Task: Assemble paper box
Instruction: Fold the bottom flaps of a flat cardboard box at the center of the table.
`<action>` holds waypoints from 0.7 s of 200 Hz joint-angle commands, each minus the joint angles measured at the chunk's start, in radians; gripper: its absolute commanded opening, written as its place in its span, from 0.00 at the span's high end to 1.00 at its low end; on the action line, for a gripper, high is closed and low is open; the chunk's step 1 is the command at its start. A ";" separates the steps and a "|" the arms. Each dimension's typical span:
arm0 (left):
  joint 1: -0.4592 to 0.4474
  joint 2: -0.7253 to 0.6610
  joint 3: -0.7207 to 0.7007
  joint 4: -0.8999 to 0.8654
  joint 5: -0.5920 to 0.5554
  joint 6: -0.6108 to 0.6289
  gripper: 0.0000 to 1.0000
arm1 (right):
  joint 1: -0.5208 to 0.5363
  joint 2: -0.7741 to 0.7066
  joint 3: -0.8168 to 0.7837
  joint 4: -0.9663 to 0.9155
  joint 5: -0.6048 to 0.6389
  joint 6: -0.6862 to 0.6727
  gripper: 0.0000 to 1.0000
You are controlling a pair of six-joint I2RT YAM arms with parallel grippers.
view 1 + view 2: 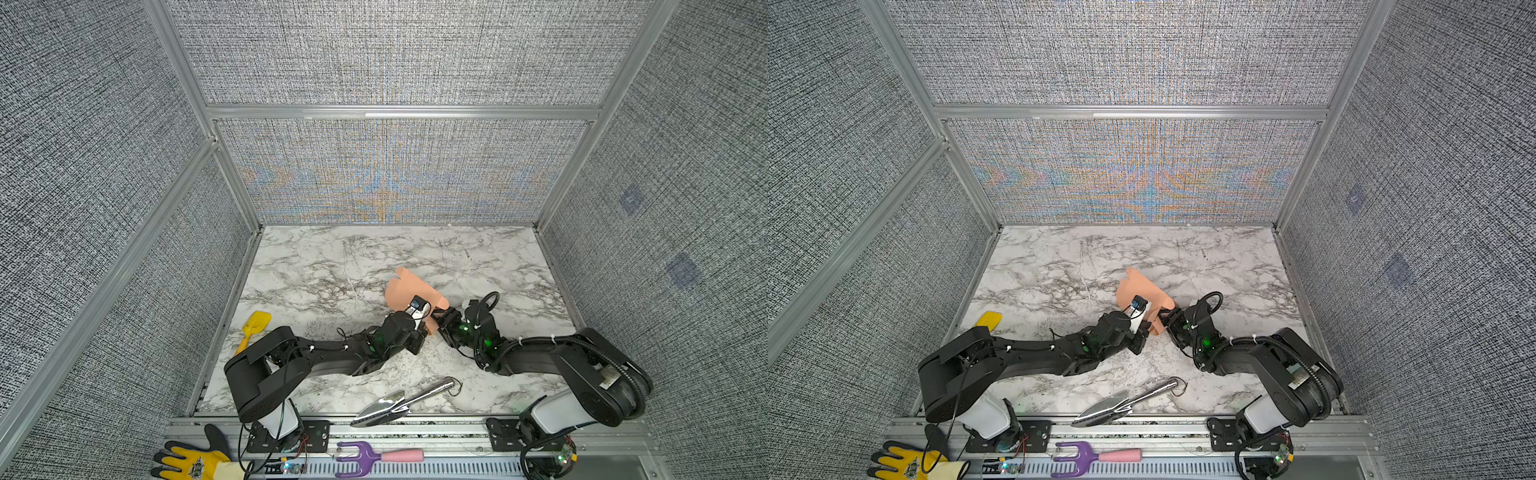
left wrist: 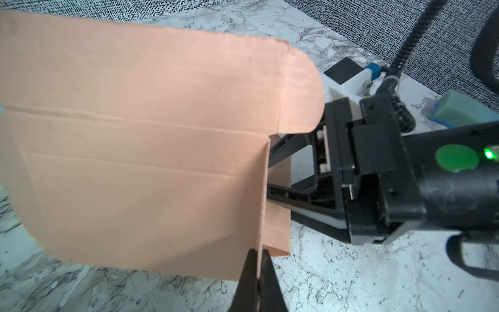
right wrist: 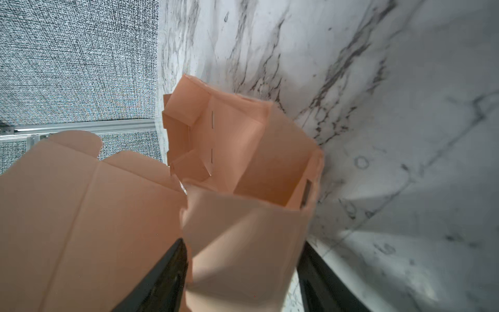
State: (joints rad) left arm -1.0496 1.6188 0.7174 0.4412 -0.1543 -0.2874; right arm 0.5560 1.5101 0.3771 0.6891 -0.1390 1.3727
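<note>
Setting: Grey woven-fabric walls on an aluminium frame close in a white, grey-veined marble-look surface [image 1: 316,266].
Task's thing: the salmon-pink creased cardboard paper box [image 1: 405,286] sits near the middle of the surface, where the two black arms meet. Both top views show it there.
Box shape: in the right wrist view the tray part is half formed. Its walls are raised, small corner tabs are turned inward and slits show in one wall. A broad lid panel with rounded flaps spreads out beside it.
Left pincer [image 2: 259,270]: clenched on a thin cardboard edge, right at the crease where a side wall turns away from the broad panel.
Right pincer [image 3: 240,259]: its jaws stand apart with a folded wall section between them. Blur hides whether they press, so I cannot tell if it grasps or only straddles.
Why held so: the left grip likely anchors the sheet, so that the right arm can bend a wall without the whole piece swinging.
Step in hand: probably raising and tucking a side wall. The lid is not yet closed.
Clutter: a yellow plastic scoop [image 1: 254,328] and a silver metal trowel [image 1: 395,405] lie well apart from the box, nearer the arm bases.
</note>
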 commanded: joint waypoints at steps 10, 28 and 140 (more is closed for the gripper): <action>-0.003 -0.010 -0.002 0.030 0.015 -0.002 1.00 | 0.001 0.007 0.028 -0.069 -0.011 -0.016 0.36; -0.004 -0.011 -0.007 0.036 0.018 -0.003 1.00 | 0.001 0.006 0.049 -0.100 -0.011 -0.024 0.37; -0.019 0.001 0.001 0.066 0.057 -0.008 1.00 | 0.001 -0.015 0.140 -0.246 0.006 -0.077 0.27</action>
State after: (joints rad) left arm -1.0599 1.6188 0.7116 0.4770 -0.1394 -0.2924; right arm 0.5541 1.5124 0.4969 0.4557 -0.1345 1.3220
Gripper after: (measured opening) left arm 0.056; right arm 0.718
